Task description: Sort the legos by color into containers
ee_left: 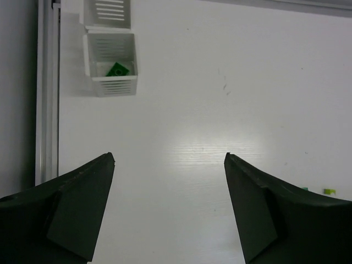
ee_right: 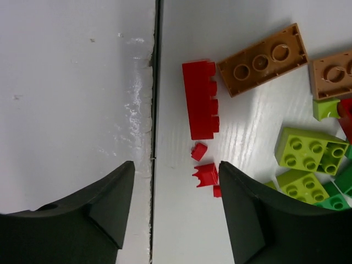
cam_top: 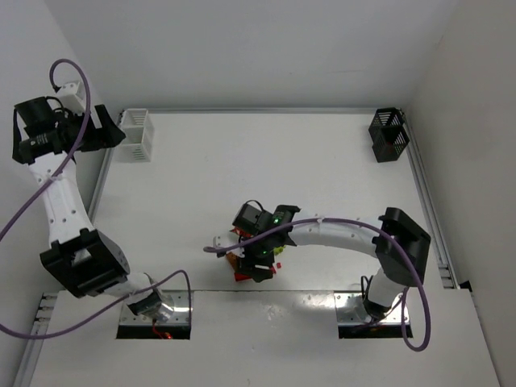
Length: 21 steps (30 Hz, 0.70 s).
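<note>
Legos [ee_right: 297,181] lie piled at the bench's [cam_top: 282,161] near middle. Right jaws stand apart over small red bits [ee_right: 206,174]; beyond them lie a long red brick [ee_right: 201,100] and orange plates [ee_right: 263,59]. Left jaws, also apart, face the white bin [ee_left: 114,87], far left, which holds one green brick [ee_left: 117,70]. The black bin [cam_top: 389,135] sits far right.

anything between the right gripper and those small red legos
Nothing visible. The right gripper is open, and the small red legos lie uncovered just inside one finger, with the long red brick beyond them.
</note>
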Each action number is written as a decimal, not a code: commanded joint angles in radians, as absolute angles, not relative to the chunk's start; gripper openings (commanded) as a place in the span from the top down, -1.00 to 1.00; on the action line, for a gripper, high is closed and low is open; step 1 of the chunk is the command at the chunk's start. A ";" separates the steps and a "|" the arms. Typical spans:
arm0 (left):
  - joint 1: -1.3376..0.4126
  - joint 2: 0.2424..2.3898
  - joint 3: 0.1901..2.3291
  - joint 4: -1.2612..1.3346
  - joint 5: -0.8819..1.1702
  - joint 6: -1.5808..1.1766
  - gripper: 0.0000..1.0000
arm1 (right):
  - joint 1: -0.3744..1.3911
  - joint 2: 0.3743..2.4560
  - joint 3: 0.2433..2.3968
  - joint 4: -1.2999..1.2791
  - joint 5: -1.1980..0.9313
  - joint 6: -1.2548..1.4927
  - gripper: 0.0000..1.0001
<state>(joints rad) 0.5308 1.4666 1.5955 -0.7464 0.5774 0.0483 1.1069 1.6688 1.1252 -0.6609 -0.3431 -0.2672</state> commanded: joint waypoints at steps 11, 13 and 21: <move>0.531 1.247 1.453 -0.758 0.600 0.091 -0.82 | 1.172 1.770 1.121 -0.512 -0.190 -0.265 -0.32; 0.531 1.247 1.453 -0.758 0.600 0.091 -0.82 | 1.172 1.799 1.121 -0.503 -0.190 -0.265 -0.32; 0.531 1.256 1.425 -0.758 0.609 0.101 -0.82 | 1.181 1.845 1.147 -0.497 -0.199 -0.275 -0.30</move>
<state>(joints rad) 0.5308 1.2659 1.4258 -0.7750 0.5846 0.0883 1.1725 1.8397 1.1133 -0.5434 -0.1974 -0.2668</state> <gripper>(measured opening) 0.907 0.655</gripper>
